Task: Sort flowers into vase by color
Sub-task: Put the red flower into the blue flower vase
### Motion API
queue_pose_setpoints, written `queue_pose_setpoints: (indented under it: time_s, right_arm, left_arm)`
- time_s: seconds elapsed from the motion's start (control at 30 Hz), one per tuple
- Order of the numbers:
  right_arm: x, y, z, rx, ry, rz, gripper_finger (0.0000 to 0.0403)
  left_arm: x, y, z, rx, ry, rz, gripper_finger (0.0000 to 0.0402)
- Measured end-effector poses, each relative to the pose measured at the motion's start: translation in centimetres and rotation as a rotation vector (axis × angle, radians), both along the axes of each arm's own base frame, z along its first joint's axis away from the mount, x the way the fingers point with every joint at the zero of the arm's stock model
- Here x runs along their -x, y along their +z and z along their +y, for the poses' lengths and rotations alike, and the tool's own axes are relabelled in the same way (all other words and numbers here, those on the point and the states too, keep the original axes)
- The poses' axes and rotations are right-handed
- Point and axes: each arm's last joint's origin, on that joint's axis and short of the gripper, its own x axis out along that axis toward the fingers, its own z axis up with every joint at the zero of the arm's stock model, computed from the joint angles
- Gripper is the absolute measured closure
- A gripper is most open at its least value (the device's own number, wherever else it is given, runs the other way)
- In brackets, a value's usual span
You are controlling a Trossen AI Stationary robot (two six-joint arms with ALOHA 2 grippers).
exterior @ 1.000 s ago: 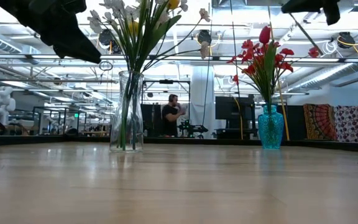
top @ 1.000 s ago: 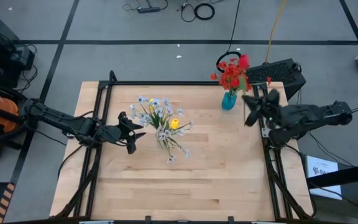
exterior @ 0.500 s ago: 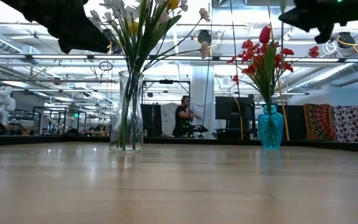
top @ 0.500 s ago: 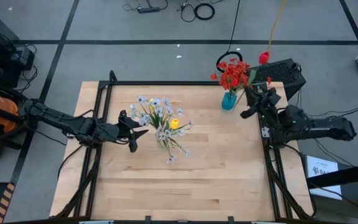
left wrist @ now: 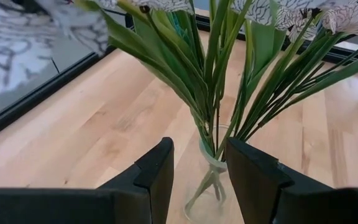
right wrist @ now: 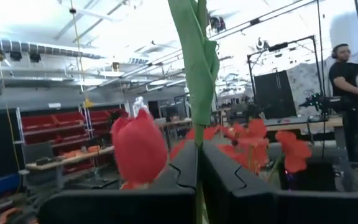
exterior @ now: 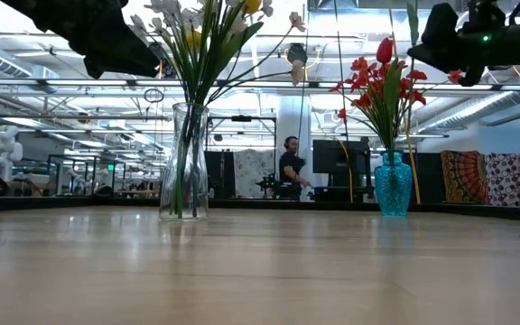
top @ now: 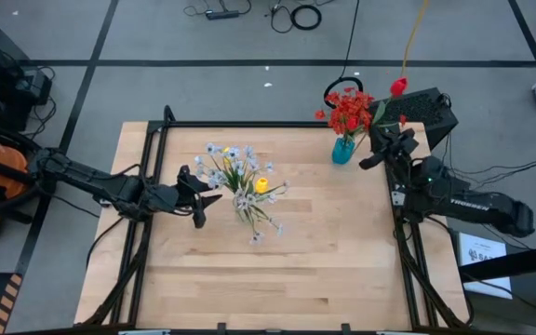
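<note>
Flowers fill two vases on the wooden table (top: 296,270). At the middle stands a clear glass vase (exterior: 184,162) with pale white-bluish sprays (top: 231,166) and two yellow tulip buds (top: 261,185). Toward 1 o'clock of it, near the table's far right corner, sits the small teal-blue vase (top: 342,150) with a cluster of red flowers (top: 347,107).

Right gripper (top: 386,147) hovers just beside the teal-blue vase, at its 3 o'clock, above the table's right edge. Its fingers are pressed together on the thin green stalk (right wrist: 199,68) of a red tulip (top: 397,87), whose bud hangs past the far edge of the table, toward 1 o'clock of the red cluster. Seen from the wrist, the red bud (right wrist: 138,148) close beside the fingers is another tulip's, in the teal-blue vase.

Left gripper (top: 203,199) waits at 9 o'clock of the glass vase, near it but apart, its fingers (left wrist: 157,174) spread, with the vase's stems (left wrist: 213,93) showing between them.

A person (exterior: 289,170) stands in the room behind the table.
</note>
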Motion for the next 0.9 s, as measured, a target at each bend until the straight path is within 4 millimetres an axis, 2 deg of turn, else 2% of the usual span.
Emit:
queue_pose_setpoints:
  time_s: [0.5,0.9]
  right_arm:
    - [-0.7,-1.3,-4.3,0.009,0.014,0.086,0.0402]
    - [-1.9,-3.2,-5.8,-0.082,0.041,0.177,0.0403]
  left_arm:
    - [0.0,0.0,0.0,0.001,0.001,0.000,0.0251]
    - [0.0,0.0,0.0,0.000,0.001,0.001,0.0251]
